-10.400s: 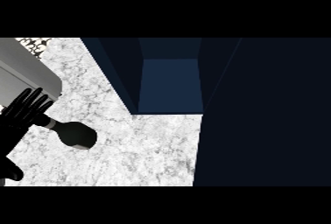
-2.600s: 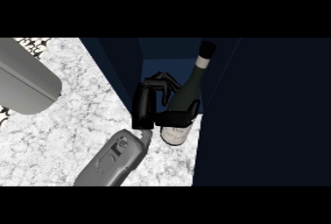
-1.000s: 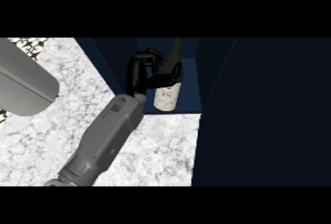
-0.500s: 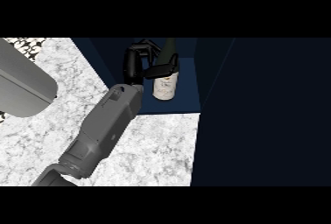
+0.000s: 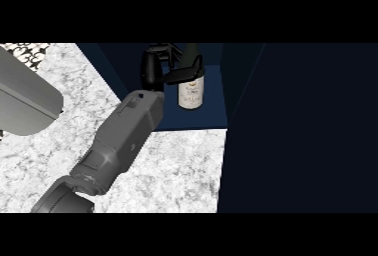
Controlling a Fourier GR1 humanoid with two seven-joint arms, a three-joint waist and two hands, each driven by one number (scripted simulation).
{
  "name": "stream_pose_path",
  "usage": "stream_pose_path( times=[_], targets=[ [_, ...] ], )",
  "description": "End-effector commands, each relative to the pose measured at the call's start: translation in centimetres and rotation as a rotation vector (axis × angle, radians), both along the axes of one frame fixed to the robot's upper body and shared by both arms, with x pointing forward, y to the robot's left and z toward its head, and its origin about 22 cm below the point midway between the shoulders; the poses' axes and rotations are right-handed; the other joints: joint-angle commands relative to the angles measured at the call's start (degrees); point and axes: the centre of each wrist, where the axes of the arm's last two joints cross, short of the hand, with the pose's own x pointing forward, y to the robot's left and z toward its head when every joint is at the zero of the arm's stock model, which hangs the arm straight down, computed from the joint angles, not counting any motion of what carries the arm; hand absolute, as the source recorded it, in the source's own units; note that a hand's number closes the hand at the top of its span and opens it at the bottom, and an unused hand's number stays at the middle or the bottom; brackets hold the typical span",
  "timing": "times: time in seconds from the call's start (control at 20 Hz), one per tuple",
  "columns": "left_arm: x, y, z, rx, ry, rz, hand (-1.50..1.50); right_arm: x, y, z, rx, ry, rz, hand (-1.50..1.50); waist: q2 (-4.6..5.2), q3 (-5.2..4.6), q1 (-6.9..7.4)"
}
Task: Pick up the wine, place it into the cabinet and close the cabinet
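Across the white marbled surface (image 5: 170,170), the robot's left hand (image 5: 152,70) is clasping the dark glass wine bottle with a pale label (image 5: 190,95) inside the open dark blue cabinet (image 5: 240,85). It is holding the bottle seemingly upright, likely so it stands once released; the cabinet is not yet closed.

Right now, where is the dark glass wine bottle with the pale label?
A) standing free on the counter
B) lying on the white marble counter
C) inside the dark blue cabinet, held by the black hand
C: the black hand curls round the dark glass wine bottle within the dark blue cabinet.
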Motion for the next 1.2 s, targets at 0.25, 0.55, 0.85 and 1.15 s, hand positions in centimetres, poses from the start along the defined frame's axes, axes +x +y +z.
stream_pose_path(
  times=[0.25,0.55,0.85,1.15],
  targets=[
    [0.4,0.2,0.0,-0.147,0.059,0.029,1.5,0.1,-0.4,0.5,0.025,-0.025,0.053,-1.5,0.5,-0.02,-0.88],
    [0.3,0.3,-0.3,-0.135,0.053,0.047,1.5,-2.0,-0.1,0.4,0.031,-0.038,0.069,-1.5,0.4,-0.01,-1.27],
    [-0.1,2.1,-2.0,-0.092,0.063,0.053,1.5,-1.9,0.1,0.3,0.026,-0.037,0.052,-1.5,0.39,-0.03,-0.95],
    [0.0,0.7,-1.5,-0.024,0.087,0.072,-1.5,-0.2,0.7,0.3,0.033,-0.039,0.054,-1.5,0.68,-0.03,-1.16]
  ],
)
